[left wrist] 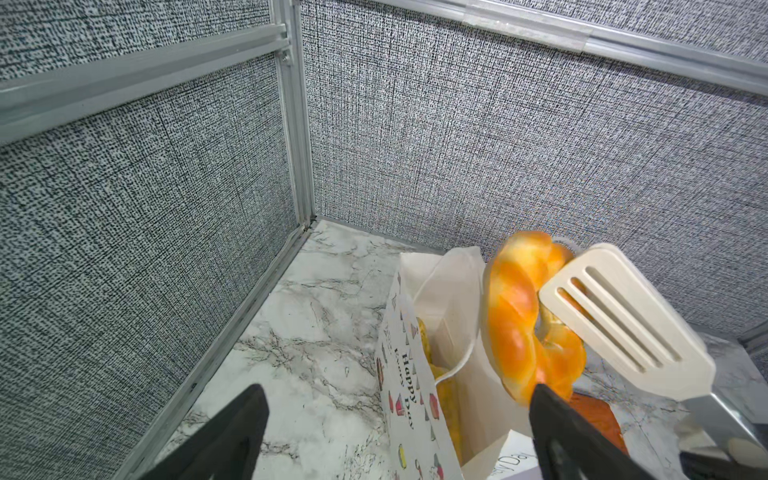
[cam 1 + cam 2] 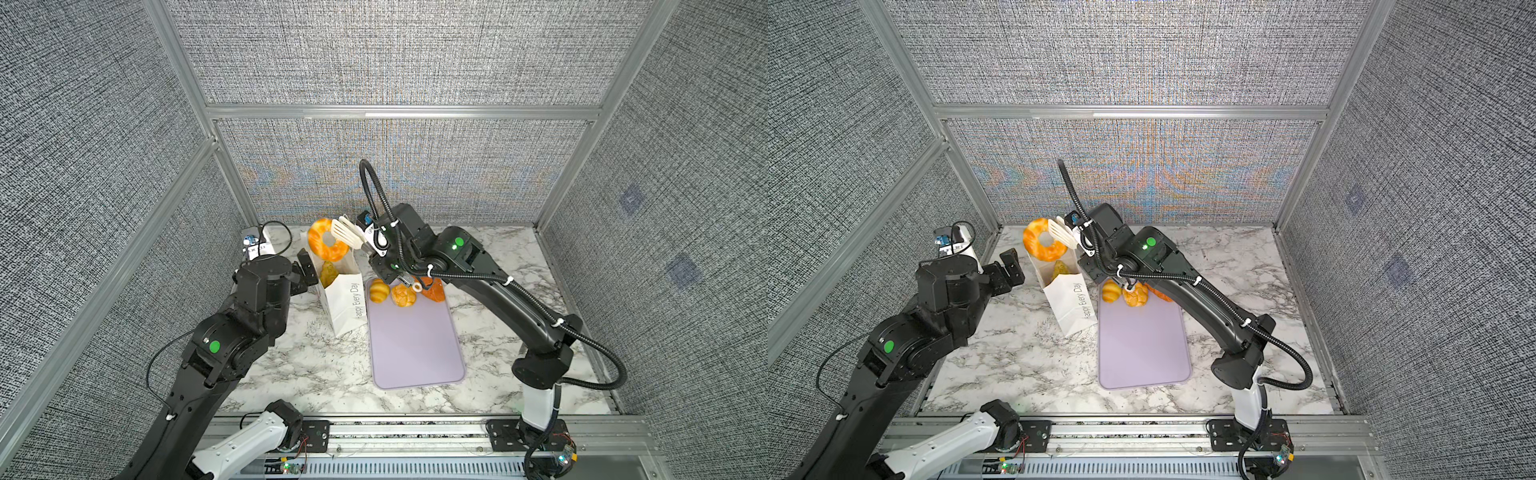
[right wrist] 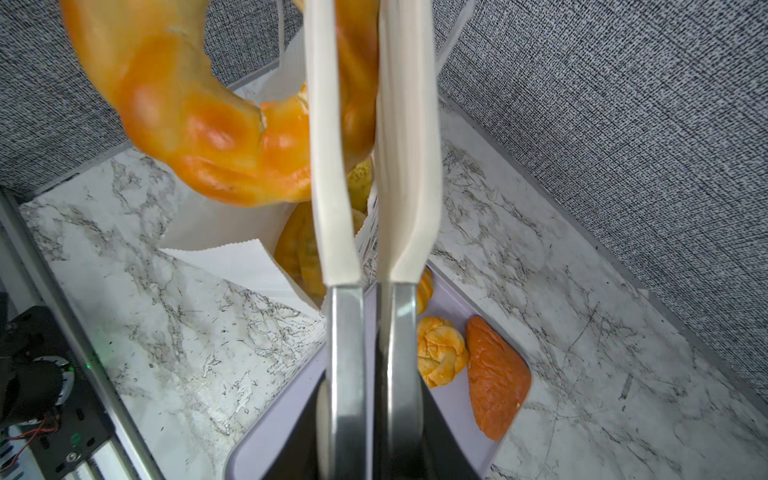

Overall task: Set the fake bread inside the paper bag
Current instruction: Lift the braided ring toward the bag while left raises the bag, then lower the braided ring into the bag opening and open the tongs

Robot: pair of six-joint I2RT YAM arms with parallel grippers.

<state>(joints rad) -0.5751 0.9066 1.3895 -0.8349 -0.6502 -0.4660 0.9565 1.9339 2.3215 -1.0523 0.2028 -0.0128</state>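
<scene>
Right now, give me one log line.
right fingers: hold tongs | tongs: clamp doughnut above bag | left fingers: open, beside bag | tray: three pastries

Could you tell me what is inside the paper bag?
At least one golden pastry lies inside the paper bag; its walls hide the bottom. The ring doughnut, held in tongs, hangs above it.

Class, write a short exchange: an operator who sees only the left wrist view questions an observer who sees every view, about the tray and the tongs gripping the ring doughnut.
Operator: How many pastries are on the tray?
Observer: Three, at the far end of the lilac tray: a croissant, a bun and a reddish wedge.
Operator: What is holding the tongs?
Observer: The right gripper, shut on the metal handles of the tongs.
</scene>
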